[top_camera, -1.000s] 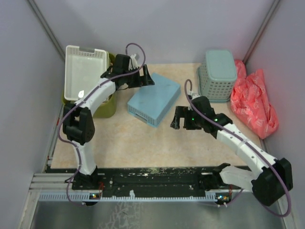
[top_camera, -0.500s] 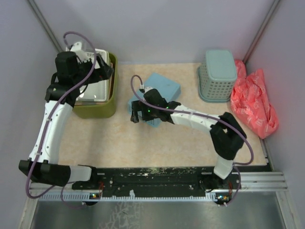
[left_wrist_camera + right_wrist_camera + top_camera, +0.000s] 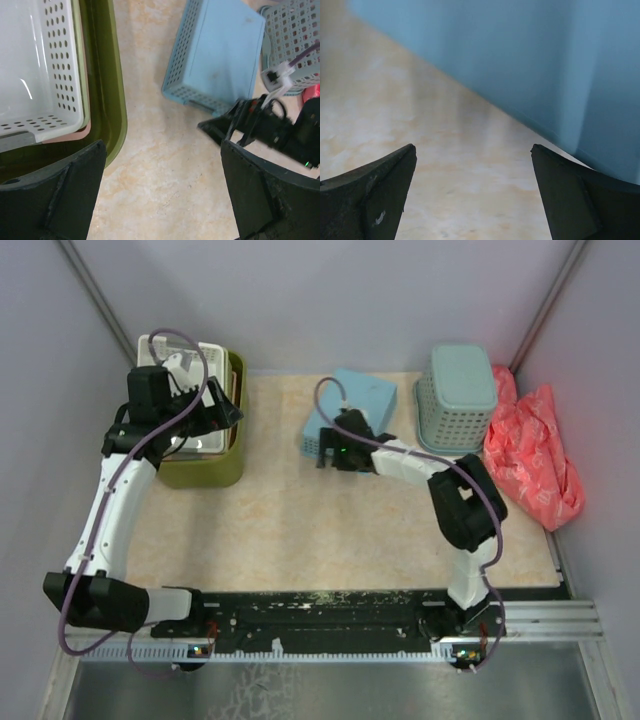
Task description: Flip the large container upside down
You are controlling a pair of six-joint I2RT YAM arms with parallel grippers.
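Observation:
The large container [image 3: 210,468] is a deep olive-green tub standing upright at the back left, with a white perforated tray [image 3: 205,360] nested inside it. In the left wrist view its green rim [image 3: 107,95] curves round the white tray [image 3: 30,75]. My left gripper [image 3: 225,412] hangs open just over the tub's right rim. Bare table shows between its fingers, and the left gripper [image 3: 162,150] holds nothing. My right gripper [image 3: 322,450] is open and low at the near-left corner of an overturned blue basket [image 3: 362,395], not touching the tub. The right gripper [image 3: 472,150] is empty too.
The blue basket [image 3: 220,55] lies bottom up near the back middle, beside a pale teal perforated basket [image 3: 457,400]. A red plastic bag [image 3: 530,455] sits at the right wall. A pale green rim [image 3: 82,75] and a pink edge [image 3: 75,137] show under the white tray.
The left arm swung from the blue basket back over the tub, and the white tray stayed as it was in it. The right arm moved left and back; the blue basket slid back right.

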